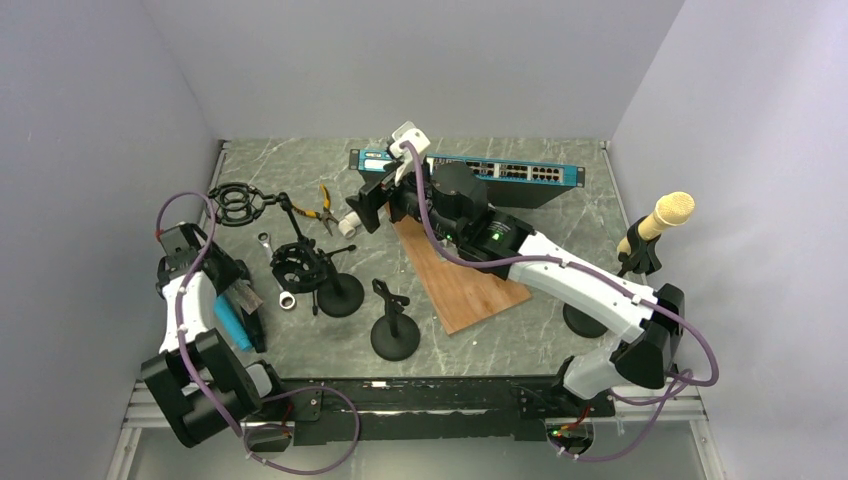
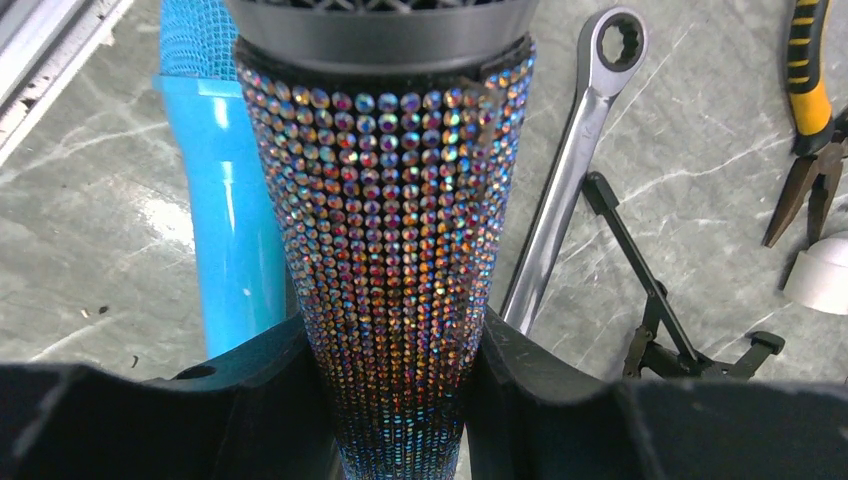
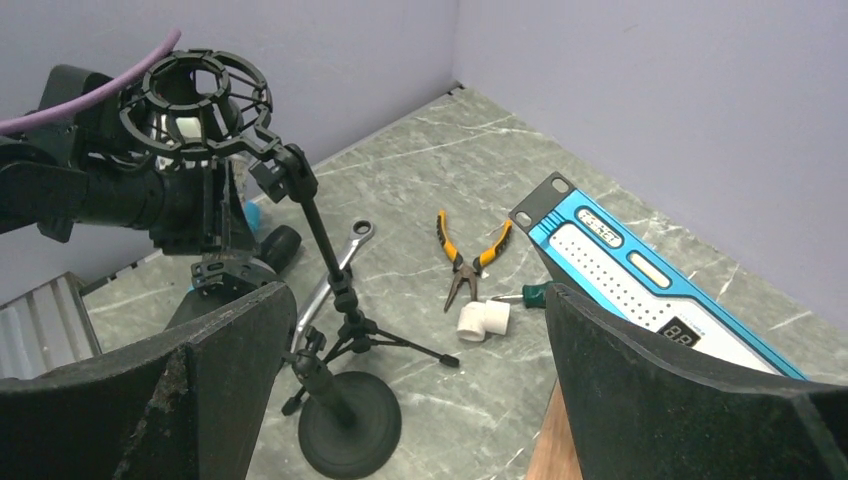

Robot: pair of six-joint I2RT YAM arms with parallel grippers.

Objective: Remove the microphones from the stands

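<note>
The microphone (image 2: 400, 250) glitters with rhinestones, the wrench (image 2: 575, 180) is polished metal, the board (image 1: 465, 290) bare wood.

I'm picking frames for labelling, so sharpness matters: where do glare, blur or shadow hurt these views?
Left wrist: the rhinestone microphone sparkles with tiny glints, a pale glare patch sits on the table beside the blue microphone, and the left tool is dark and soft. Right wrist: the right tool is a dark, soft foreground; the shock-mount stand behind is sharp. Top external: even light, faint shadows.
</note>
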